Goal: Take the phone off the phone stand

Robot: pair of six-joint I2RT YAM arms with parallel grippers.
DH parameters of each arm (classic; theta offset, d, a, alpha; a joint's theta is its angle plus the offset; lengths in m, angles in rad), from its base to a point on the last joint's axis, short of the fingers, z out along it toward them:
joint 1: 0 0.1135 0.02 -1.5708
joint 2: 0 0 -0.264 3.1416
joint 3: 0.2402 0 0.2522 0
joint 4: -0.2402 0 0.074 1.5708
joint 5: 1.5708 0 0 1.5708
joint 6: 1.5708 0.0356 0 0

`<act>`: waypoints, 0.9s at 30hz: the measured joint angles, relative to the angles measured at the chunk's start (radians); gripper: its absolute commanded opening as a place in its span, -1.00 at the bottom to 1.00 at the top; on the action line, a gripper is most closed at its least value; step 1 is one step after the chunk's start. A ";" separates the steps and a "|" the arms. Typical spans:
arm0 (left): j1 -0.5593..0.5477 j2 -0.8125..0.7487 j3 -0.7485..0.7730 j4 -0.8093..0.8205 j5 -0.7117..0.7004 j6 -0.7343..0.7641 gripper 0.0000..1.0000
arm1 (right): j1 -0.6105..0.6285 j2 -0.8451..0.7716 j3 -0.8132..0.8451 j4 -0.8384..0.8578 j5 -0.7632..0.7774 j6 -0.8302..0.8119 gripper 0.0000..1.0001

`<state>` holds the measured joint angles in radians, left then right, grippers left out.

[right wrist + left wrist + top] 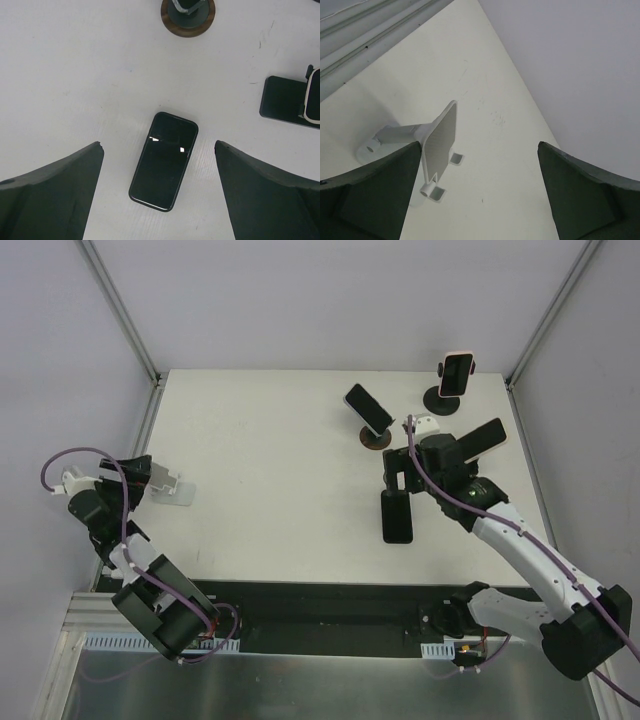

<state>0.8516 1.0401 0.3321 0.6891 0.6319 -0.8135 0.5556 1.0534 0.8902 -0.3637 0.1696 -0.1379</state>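
- Top external view: white tabletop (270,470), left arm at its left edge, right arm right of centre.
- Slim black slab phone (164,160) lies flat on the table, glossy face up and off any stand, directly below the right gripper (159,144).
- Fingers of the right gripper stand wide apart, one on each side of the phone, clear of it.
- Fingers of the left gripper (479,150) are also spread wide and grip nothing.
- White plastic phone stand (440,142) with a ribbed back plate sits just ahead of the left gripper, close to one finger.
- Far side of the table: a black phone on a round brown-rimmed stand (369,412) and a pink-edged phone on a black round stand (455,375).
- Third black phone (487,436) is propped beside the right wrist.
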 measured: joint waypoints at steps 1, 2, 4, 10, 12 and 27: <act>0.000 0.001 0.026 -0.053 0.006 0.007 0.98 | 0.000 0.009 0.020 0.000 -0.002 -0.004 0.93; -0.002 0.001 0.074 -0.148 0.012 0.024 0.98 | 0.000 0.016 0.038 -0.001 -0.003 -0.007 0.93; -0.018 0.004 0.164 -0.293 0.008 0.059 0.98 | 0.000 0.032 0.069 -0.004 -0.004 -0.016 0.92; -0.190 0.035 0.567 -0.775 -0.151 0.278 0.98 | -0.006 0.111 0.167 -0.018 -0.041 -0.053 0.92; -0.264 0.035 0.671 -0.887 -0.230 0.351 0.98 | -0.014 0.153 0.209 -0.017 -0.064 -0.075 0.92; -0.836 -0.061 0.706 -1.213 -0.277 0.594 0.98 | -0.248 0.710 0.645 -0.008 -0.431 -0.253 0.93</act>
<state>0.0158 0.9791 1.0382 -0.5243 0.3553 -0.2192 0.3073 1.7630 1.5356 -0.3717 -0.2615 -0.3908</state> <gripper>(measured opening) 0.990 0.961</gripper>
